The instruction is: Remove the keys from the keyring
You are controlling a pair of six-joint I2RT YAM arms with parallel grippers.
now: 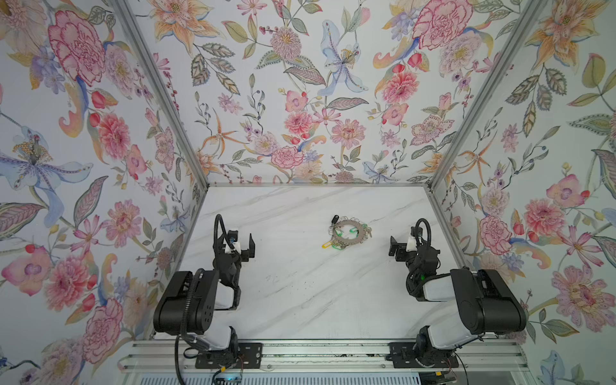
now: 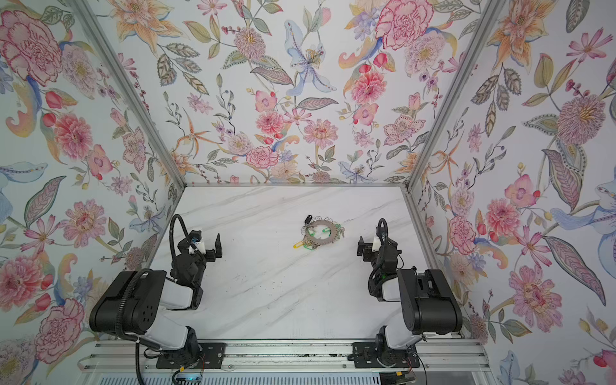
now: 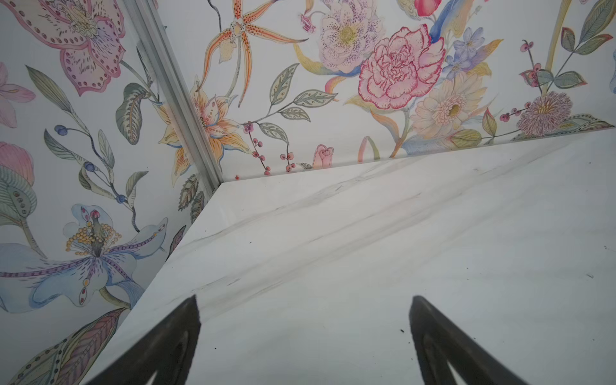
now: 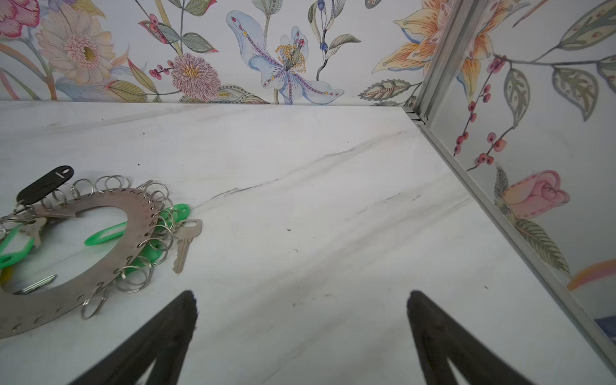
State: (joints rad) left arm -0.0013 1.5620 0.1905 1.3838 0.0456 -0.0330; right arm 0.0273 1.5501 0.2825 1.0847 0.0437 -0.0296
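Left gripper [image 3: 305, 300] spread wide, holding nothing, over bare table [image 3: 366, 233]. Right gripper [image 4: 301, 295] same: wide, empty. Keyring [image 4: 126, 200] lies flat between the arms, nearer the right; keys [image 4: 185, 245] lie around it.

Both arms folded, elbows raised, forearms pointing down and inward. Left arm [image 1: 186, 301] puts the left gripper [image 1: 249, 248] well to the left of the keyring [image 1: 350, 230], slightly nearer the arm bases than it. Right arm [image 1: 486, 300] puts the right gripper [image 1: 395, 248] to the keyring's right, closer than the left one but not touching. Both top views agree: left gripper [image 2: 216, 248], right gripper [image 2: 361, 246]. The wrist views show both sets of jaws spread wide with nothing between them: left gripper [image 3: 303, 300], right gripper [image 4: 301, 295]. Black fingers [image 3: 180, 333] are well above the surface.
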